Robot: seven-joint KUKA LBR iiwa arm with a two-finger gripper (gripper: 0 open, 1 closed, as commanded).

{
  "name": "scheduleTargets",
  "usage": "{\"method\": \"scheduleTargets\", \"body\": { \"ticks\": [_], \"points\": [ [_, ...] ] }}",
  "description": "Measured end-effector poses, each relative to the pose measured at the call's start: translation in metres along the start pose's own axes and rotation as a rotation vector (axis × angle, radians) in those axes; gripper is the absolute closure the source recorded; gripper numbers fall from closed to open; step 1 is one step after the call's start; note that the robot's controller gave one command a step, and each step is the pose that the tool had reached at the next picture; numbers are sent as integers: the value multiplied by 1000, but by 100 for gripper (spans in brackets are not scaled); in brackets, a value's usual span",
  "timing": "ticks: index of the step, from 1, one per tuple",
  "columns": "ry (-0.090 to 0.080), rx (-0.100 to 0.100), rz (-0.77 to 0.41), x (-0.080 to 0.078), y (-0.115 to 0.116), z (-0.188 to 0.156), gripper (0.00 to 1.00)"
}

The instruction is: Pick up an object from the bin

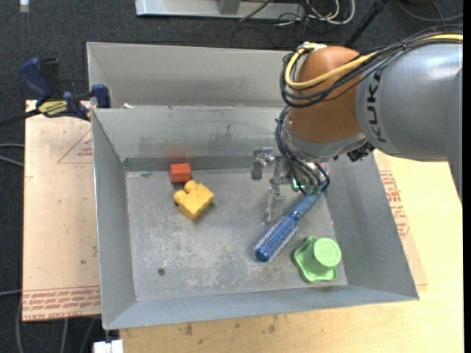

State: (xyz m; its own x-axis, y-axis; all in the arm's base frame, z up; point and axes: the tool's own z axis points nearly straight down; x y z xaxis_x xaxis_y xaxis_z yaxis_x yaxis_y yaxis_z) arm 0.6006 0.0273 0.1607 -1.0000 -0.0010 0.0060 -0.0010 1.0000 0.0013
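Overhead view of the bin (110,197). The arm (412,101) is reaching in from the right, its orange cover (324,94) and looped cables sitting above the gripper (271,179). The gripper is hanging low over the bin's floor; whether it is open or closed cannot be told, and nothing is seen in its grasp.

The thing lying nearest to it is a blue brush (283,234). The brush is lying slantwise just in front of the gripper and slightly to its right, with its handle end running up beside the gripper under the wrist and its bristled head pointing away toward the front wall. A green round cap (318,259) is resting just right of the brush head, farther from the gripper than the brush.

Well apart to the gripper's left, a yellow block (193,199) is lying on the floor. A red block (180,172) is sitting just behind the yellow one.
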Motion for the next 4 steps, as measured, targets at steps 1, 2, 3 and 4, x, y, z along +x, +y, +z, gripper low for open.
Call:
{"method": "scheduleTargets", "body": {
  "ticks": [1, 2, 3, 4],
  "points": [
    [-3, 3, -313, 18, -106, 70, 0],
    [-28, 3, -670, 32, -89, 85, 0],
    [-8, 1, -670, 38, -93, 91, 100],
    [-15, 6, -638, 38, -87, -63, 100]
  ]
}}
